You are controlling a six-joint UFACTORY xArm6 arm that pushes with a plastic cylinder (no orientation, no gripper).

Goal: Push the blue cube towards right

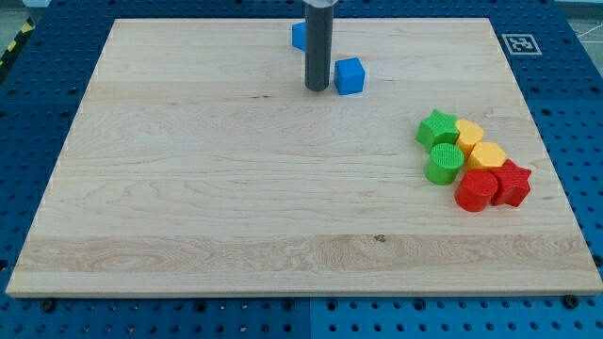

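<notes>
The blue cube sits on the wooden board near the view's top, a little right of centre. My tip rests on the board just left of the cube, close to its left face; I cannot tell if they touch. A second blue block lies above it and is partly hidden behind the rod, so its shape is unclear.
A cluster of blocks lies at the view's right: a green star, a green cylinder, two yellow blocks, a red cylinder and a red star. A blue pegboard surrounds the board.
</notes>
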